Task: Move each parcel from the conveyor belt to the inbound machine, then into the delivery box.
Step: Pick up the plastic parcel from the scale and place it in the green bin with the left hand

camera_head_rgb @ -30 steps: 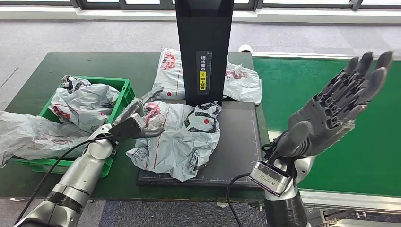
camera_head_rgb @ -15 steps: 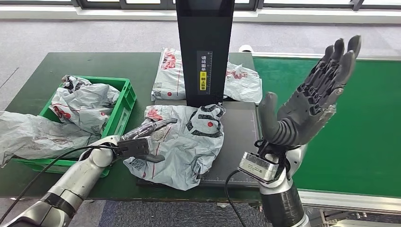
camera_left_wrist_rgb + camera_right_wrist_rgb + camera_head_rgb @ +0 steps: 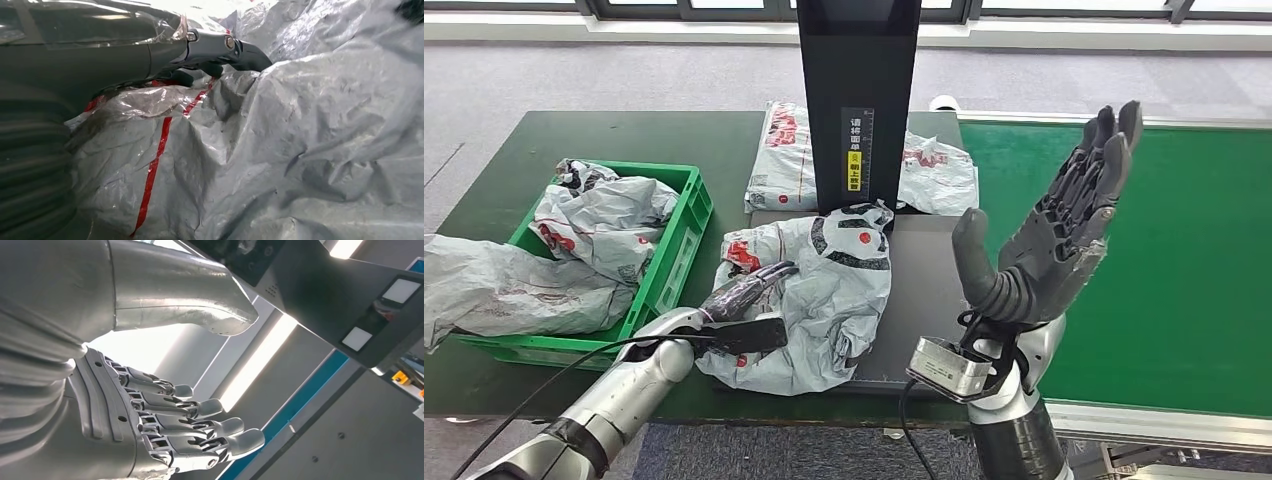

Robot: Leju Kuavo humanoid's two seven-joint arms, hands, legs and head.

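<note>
Now the left hand (image 3: 746, 300) is gripping the grey parcel (image 3: 824, 300) lying on the inbound machine's platform (image 3: 929, 300), near its front-left corner. Since earlier it is sitting lower and nearer. The right hand (image 3: 1049, 235) is hanging open, empty.

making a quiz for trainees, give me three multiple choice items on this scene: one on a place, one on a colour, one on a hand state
1. Where does the parcel by the left hand lie?
A. on the belt
B. on the machine's black plate
C. in the crate

2. What colour is the crate?
A. green
B. blue
C. red

3. How is the right hand?
A. holding a parcel
B. curled shut
C. raised, fingers apart, holding nothing

Key: 1 B, it lies across the black plate below the column. 2 A, its walls are green. 3 C, it is up over the belt.
</note>
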